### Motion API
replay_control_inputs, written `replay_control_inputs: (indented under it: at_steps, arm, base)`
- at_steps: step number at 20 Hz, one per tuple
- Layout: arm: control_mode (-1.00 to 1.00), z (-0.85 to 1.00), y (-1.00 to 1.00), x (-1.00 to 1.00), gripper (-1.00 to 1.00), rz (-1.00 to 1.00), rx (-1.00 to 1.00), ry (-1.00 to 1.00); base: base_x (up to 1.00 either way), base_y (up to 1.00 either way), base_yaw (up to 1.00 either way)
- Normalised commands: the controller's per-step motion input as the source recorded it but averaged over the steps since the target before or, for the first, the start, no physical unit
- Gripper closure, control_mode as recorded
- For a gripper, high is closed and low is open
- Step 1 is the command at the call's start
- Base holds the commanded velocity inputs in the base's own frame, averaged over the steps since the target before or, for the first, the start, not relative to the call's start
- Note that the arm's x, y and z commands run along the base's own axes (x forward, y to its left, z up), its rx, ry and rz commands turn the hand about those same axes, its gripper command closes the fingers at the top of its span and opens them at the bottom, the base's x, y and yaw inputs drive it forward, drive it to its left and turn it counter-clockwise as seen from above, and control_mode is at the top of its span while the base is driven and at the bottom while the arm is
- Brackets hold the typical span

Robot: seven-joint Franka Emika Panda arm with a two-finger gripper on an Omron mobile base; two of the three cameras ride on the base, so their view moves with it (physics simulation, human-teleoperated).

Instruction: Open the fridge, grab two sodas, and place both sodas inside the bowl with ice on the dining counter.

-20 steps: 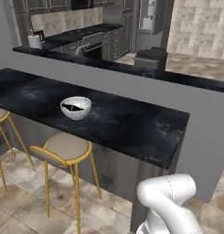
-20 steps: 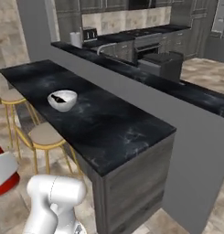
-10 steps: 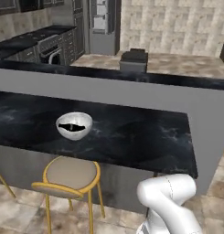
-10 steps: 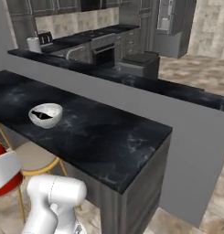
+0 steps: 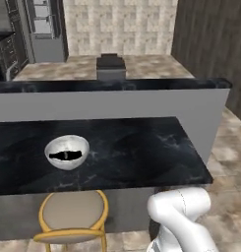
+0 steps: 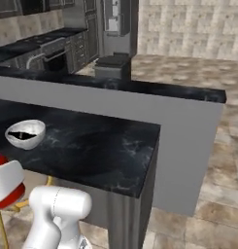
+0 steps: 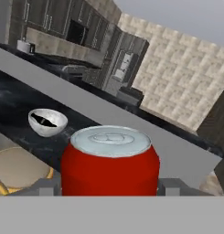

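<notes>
**Red can in hand, bowl waiting on the counter**

The pincer [image 7: 109, 185] is closed around the red can [image 7: 110, 161], its two dark tips showing at either side of the can's base in the hand view. The can stands upright in the grip, silver lid up, which suits a straight lowering into a dish. In the right base view the same can appears low at the frame's left edge, below and in front of the bowl, off the counter's front edge.

The bowl with ice [image 5: 67, 151] sits on the dining counter [image 5: 141, 157], toward its left half and well apart from the counter's free right end. A dark, slim shape already lies inside the bowl; it may be the bottle, though it is too small here to be sure. If so, this can would be the second soda and the task is well along.

A tan-seated stool [image 5: 73, 214] stands just below the bowl, against the counter's front. Behind the counter rises its black-topped back ledge [image 6: 140, 87], and far beyond the bowl the fridge [image 6: 118, 24] stands across the room.

The can must next rise over the counter's edge towards the bowl; a clip against the rim could tip the bowl.
</notes>
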Motion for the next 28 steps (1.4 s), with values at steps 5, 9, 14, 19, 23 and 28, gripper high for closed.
replay_control_inputs:
  at_steps: [5, 9, 14, 19, 23, 28]
  arm:
    - [1.00, 0.00, 0.00, 0.00, 1.00, 0.00, 0.00, 0.00]
    - [1.00, 0.00, 0.00, 0.00, 1.00, 0.00, 0.00, 0.00]
    - [-1.00, -0.07, 0.40, 0.08, 1.00, -0.01, -0.10, 0.06]
    - [-1.00, 0.01, 1.00, 0.77, 1.00, 0.01, -0.19, 0.23]
    - [-1.00, 0.11, 0.99, 0.78, 1.00, 0.03, -0.21, 0.32]
    - [-1.00, 0.06, 0.96, 0.76, 1.00, 0.05, -0.21, 0.30]
  base:
    - [0.00, 0.52, -0.52]
    - [-0.02, 0.70, -0.45]
    - [0.01, 0.60, -0.15]
    - [0.00, 0.00, 0.00]
    - [0.00, 0.00, 0.00]
    - [0.00, 0.00, 0.00]
